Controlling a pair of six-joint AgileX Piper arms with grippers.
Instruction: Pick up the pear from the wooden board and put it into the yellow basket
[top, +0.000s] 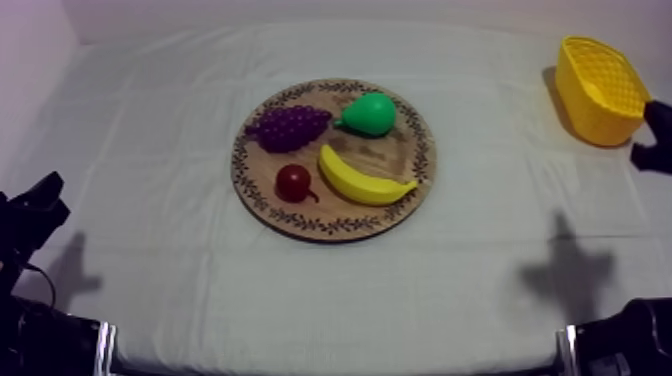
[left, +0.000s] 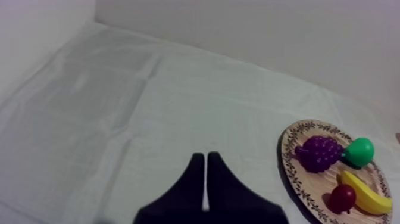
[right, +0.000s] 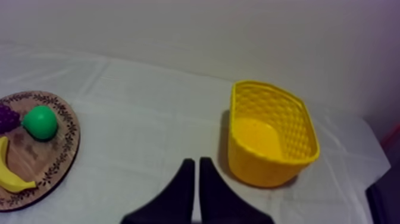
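On the board (top: 333, 228) mid-frame, the pear (top: 370, 114) sits upper right, beside the grapes (top: 290, 127)
Yellow basket (top: 600, 90) is off in the top-right corner, left gripper (left: 205, 156) and right gripper (right: 196, 161) both pinched together on nothing

In the right wrist view the picture's edge cuts off part of the board (right: 69, 142); the grapes (right: 7, 118) on it are mostly lost, and the banana (right: 9, 173) loses one end
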